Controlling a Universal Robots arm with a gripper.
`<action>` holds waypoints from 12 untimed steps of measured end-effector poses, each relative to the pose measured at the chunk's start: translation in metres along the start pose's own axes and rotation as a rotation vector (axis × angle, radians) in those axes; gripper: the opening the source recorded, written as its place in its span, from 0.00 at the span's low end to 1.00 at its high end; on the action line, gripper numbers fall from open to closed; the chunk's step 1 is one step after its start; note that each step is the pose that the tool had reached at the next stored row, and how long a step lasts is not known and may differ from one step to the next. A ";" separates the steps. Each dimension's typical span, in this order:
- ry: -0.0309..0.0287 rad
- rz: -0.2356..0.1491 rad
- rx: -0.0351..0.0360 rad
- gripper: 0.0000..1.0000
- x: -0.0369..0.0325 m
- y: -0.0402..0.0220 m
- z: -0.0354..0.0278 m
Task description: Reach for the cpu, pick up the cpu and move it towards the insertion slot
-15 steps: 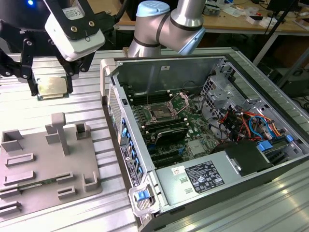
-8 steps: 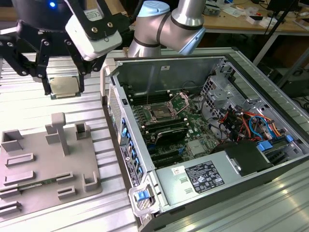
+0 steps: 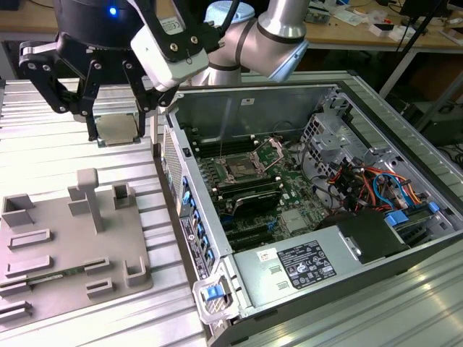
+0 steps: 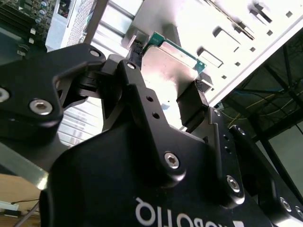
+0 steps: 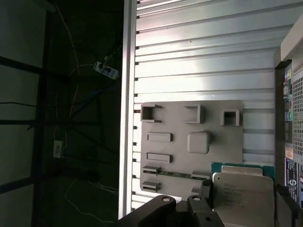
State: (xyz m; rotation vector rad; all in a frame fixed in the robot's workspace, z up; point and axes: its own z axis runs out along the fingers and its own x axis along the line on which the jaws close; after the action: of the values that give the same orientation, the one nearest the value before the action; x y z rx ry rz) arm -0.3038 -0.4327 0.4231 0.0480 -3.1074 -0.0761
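- Grey plastic tray [image 3: 72, 246] with its raised blocks sits closest, on the exterior view's left, resting on the ribbed metal table [image 3: 43, 159].
- Further back, the gripper [image 3: 116, 119] hangs above that table with the cpu [image 3: 116, 128] pinched between its fingers [image 3: 92, 108], clear of the surface.
- Second wrist view gives the best look: black pads clamped on opposite edges of the cpu [image 4: 170, 64], green rim peeking out.
- First wrist view catches the cpu [image 5: 244, 198] over the tray [image 5: 189, 142].
- Over to the right, the open computer case [image 3: 304, 210] holds the insertion slot [image 3: 241, 172], well apart from the chip.
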 end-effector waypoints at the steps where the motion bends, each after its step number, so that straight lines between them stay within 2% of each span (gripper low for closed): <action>1: 0.0000 0.000 0.0001 0.55 -0.0015 0.0000 0.0001; 12: 0.0000 0.000 0.0000 0.55 -0.0133 -0.0005 0.0004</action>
State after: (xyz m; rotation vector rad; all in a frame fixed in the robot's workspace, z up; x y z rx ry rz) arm -0.2905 -0.4327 0.4222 0.0480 -3.1074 -0.0760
